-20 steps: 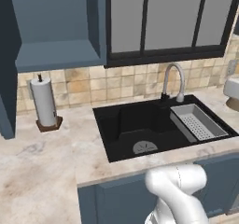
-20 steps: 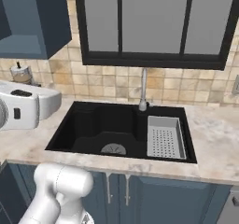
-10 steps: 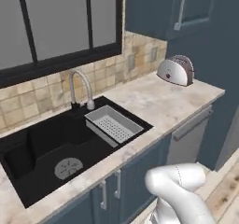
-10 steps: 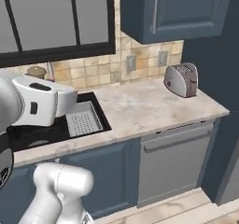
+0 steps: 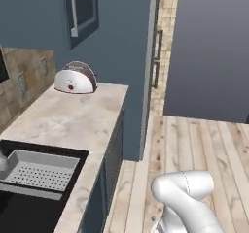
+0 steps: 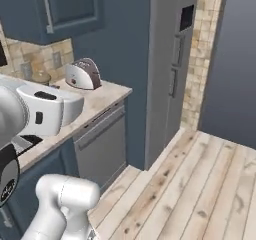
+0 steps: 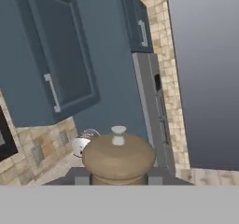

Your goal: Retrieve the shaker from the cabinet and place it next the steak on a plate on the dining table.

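Shaker in transit, clamped in gripper.
Retrieval done; toaster beyond it; plate placement outstanding.

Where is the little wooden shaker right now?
The shaker sits at the bottom middle of the hand view, held between the gripper's fingertips, with the toaster just behind it on its left.

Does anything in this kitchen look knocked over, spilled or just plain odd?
Nothing stands out. The white toaster sits upright on the beige marble counter, the grey dish rack lies level in the black sink, and the tan wooden shaker sits upright between the gripper's fingers.
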Motion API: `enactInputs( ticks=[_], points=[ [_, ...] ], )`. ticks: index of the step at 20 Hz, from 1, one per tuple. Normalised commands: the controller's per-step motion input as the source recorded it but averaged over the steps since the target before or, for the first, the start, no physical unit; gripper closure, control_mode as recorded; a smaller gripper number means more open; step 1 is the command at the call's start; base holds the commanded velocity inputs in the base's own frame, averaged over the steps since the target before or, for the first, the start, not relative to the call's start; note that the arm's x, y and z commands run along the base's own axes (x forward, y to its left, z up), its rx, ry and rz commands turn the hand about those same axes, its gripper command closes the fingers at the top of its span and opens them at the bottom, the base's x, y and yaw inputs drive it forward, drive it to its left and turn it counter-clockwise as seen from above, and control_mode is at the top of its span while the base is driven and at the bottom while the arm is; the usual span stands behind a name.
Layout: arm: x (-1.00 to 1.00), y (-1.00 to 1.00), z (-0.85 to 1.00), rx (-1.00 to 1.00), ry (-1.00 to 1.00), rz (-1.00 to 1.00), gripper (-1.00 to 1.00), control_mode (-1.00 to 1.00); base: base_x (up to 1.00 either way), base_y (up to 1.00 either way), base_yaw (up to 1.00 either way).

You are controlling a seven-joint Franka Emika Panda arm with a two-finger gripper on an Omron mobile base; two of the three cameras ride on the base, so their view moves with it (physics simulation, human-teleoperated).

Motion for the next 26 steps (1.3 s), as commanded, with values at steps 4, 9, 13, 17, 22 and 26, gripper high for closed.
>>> enactInputs(
  ticks=[4,9,13,17,22,26],
  points=[
    [0.0,0.0,0.0,0.0,0.0,0.0,1.0,1.0,0.0,0.0,-1.0],
    [0.0,0.0,0.0,0.0,0.0,0.0,1.0,1.0,0.0,0.0,-1.0],
    [0.0,0.0,0.0,0.0,0.0,0.0,1.0,1.0,0.0,0.0,-1.0],
    [0.0,0.0,0.0,0.0,0.0,0.0,1.0,1.0,0.0,0.0,-1.0],
    [0.0,0.0,0.0,0.0,0.0,0.0,1.0,1.0,0.0,0.0,-1.0],
    [0.0,0.0,0.0,0.0,0.0,0.0,1.0,1.0,0.61,0.52,-0.71]
  ],
)
